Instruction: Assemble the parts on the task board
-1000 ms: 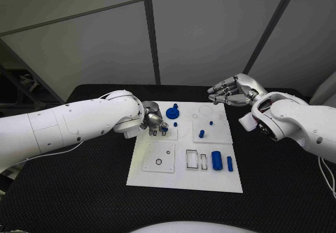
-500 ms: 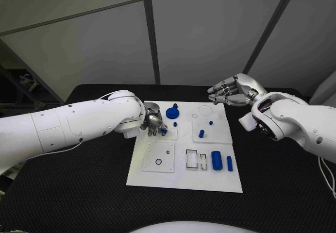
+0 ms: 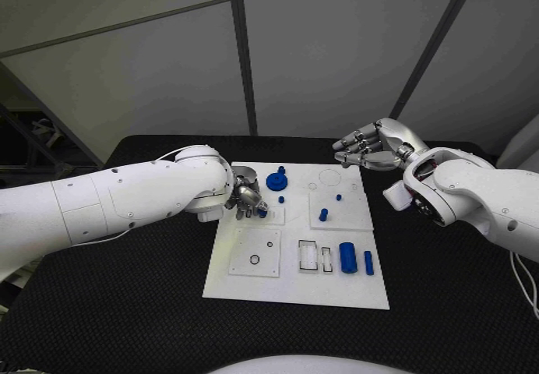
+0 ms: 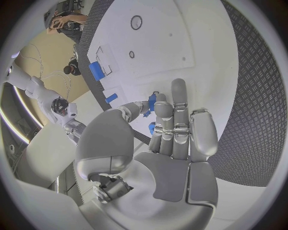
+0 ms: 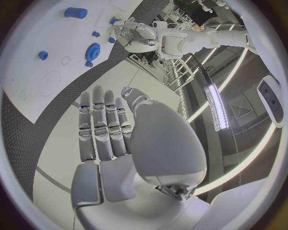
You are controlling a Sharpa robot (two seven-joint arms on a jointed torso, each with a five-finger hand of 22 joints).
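The white task board (image 3: 297, 269) lies in the middle of the black table. My left hand (image 3: 247, 195) hovers low over the board's far left square and pinches a small blue part (image 4: 151, 103) between thumb and fingertips. A blue gear (image 3: 277, 184) sits just beside that hand, with a small blue peg (image 3: 281, 199) below it. Two more pegs (image 3: 323, 214) stand on the right square. A blue cylinder (image 3: 348, 257) and a blue bar (image 3: 368, 262) lie at the board's near right. My right hand (image 3: 371, 148) hangs above the board's far right corner with its fingers apart, holding nothing.
The board carries a plate with a ring hole (image 3: 255, 259) and rectangular slots (image 3: 308, 255) at its near side. Black table (image 3: 135, 312) surrounds the board. The right wrist view has the gear (image 5: 92, 50) and the cylinder (image 5: 76, 13) beyond my right hand (image 5: 114, 134).
My left arm has shifted very slightly while its hand stays over the same square with the part. The right hand has not moved.
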